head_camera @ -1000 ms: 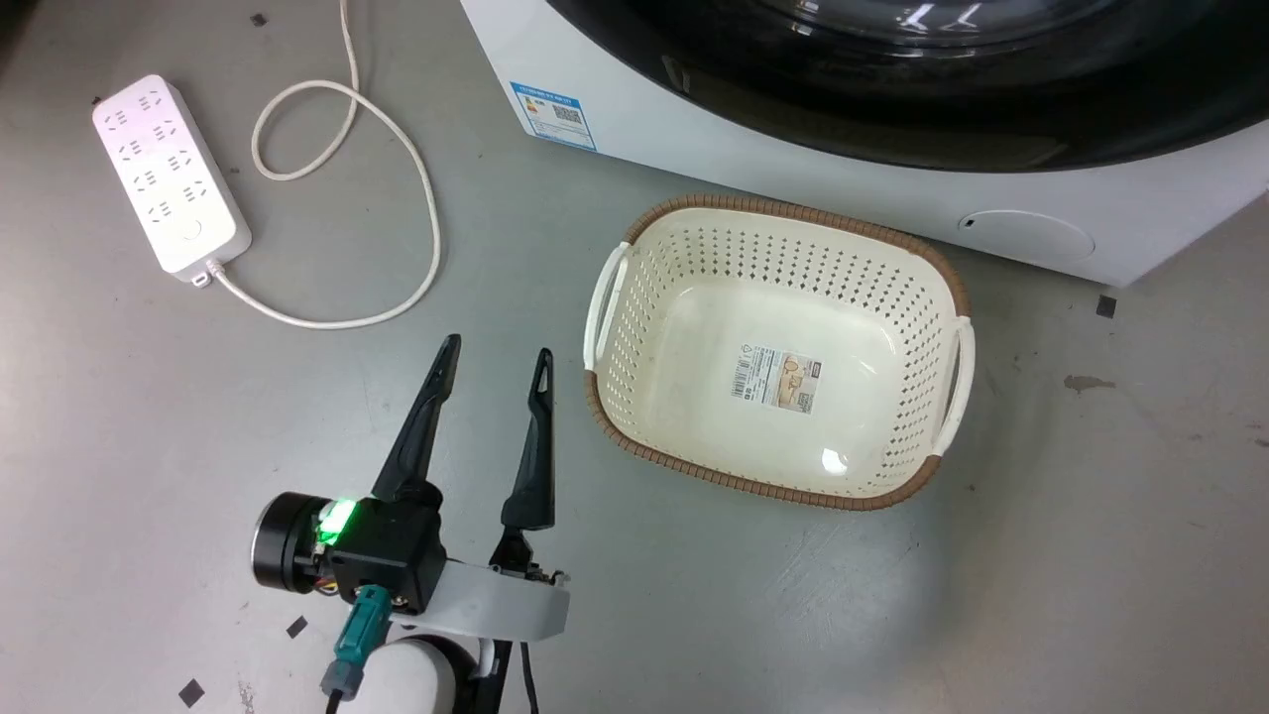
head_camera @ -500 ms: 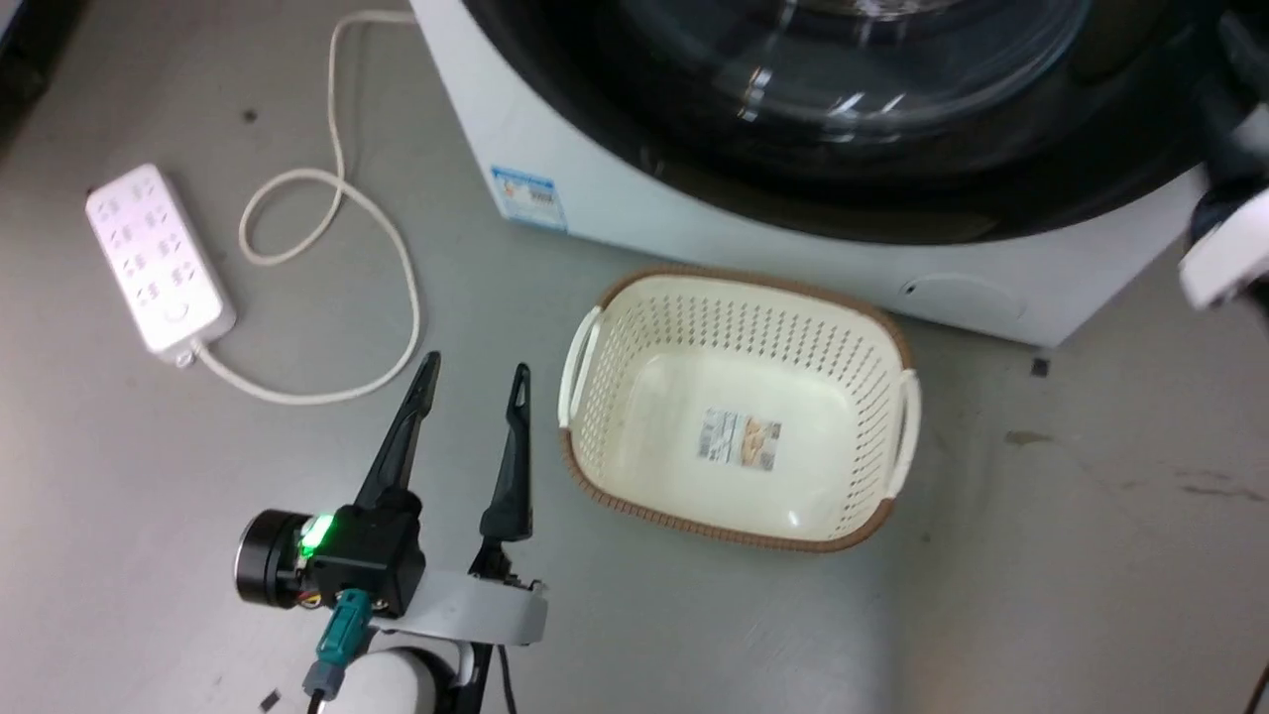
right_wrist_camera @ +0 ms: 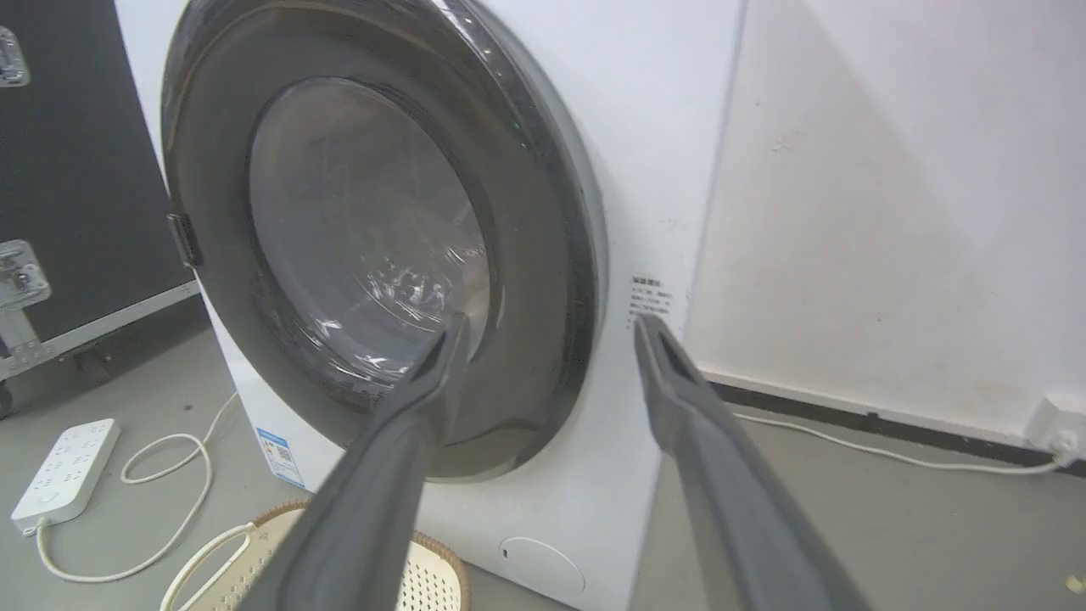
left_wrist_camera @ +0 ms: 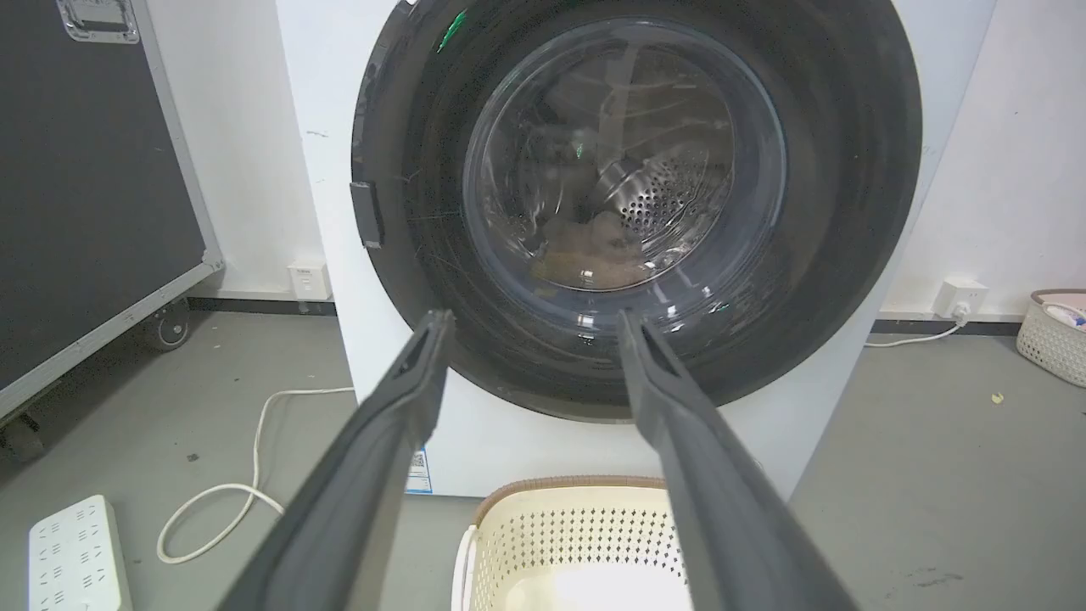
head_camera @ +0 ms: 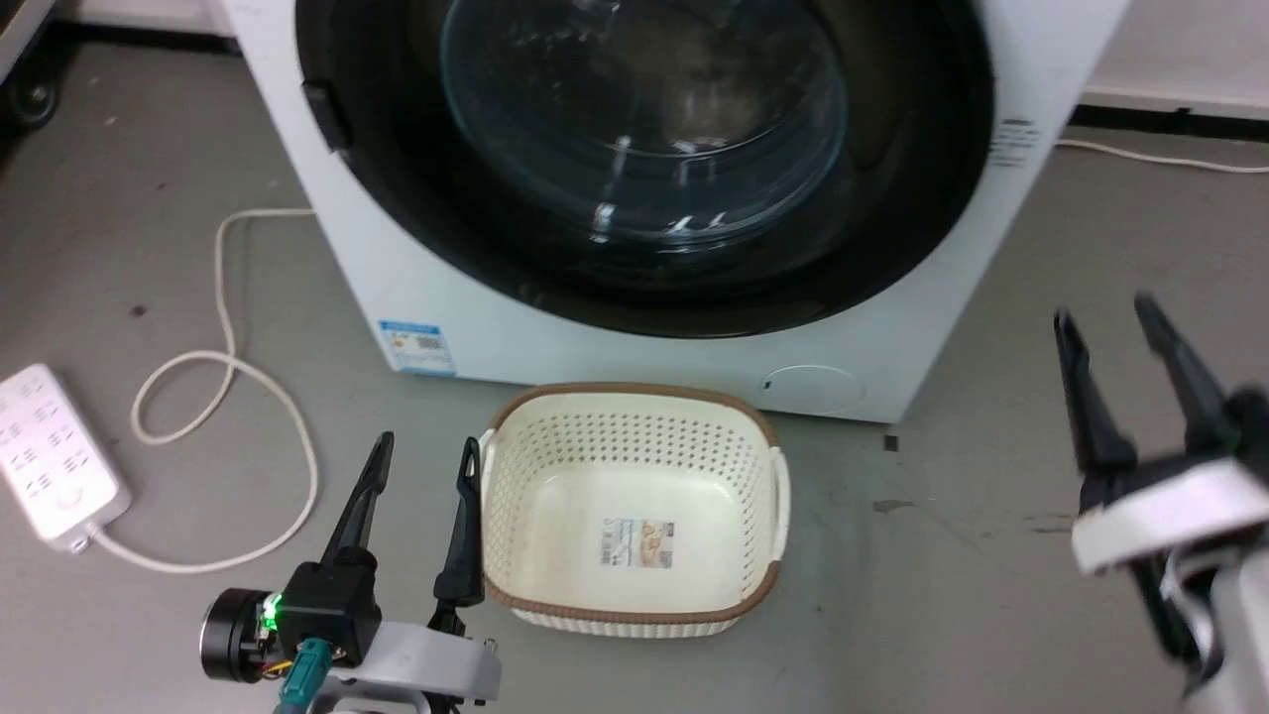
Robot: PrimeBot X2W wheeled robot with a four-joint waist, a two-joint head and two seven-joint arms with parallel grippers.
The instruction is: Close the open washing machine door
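The washing machine is a white box with a blue label and a small round flap. Its round black-rimmed door with the glass bowl lies flat against the machine's front, as the left wrist view and the right wrist view also show. My left gripper hovers open over the floor at the lower left, beside the basket and well short of the machine. My right gripper is open and empty at the right, off the machine's right corner. Neither touches the door.
A cream perforated basket with a brown rim stands on the grey floor in front of the machine. A white power strip and its looped cable lie at the left. A black wheeled case stands left of the machine.
The head view has swung upward, bringing more of the door and machine front into the picture. My right gripper has come into view at the right. The left gripper stays open.
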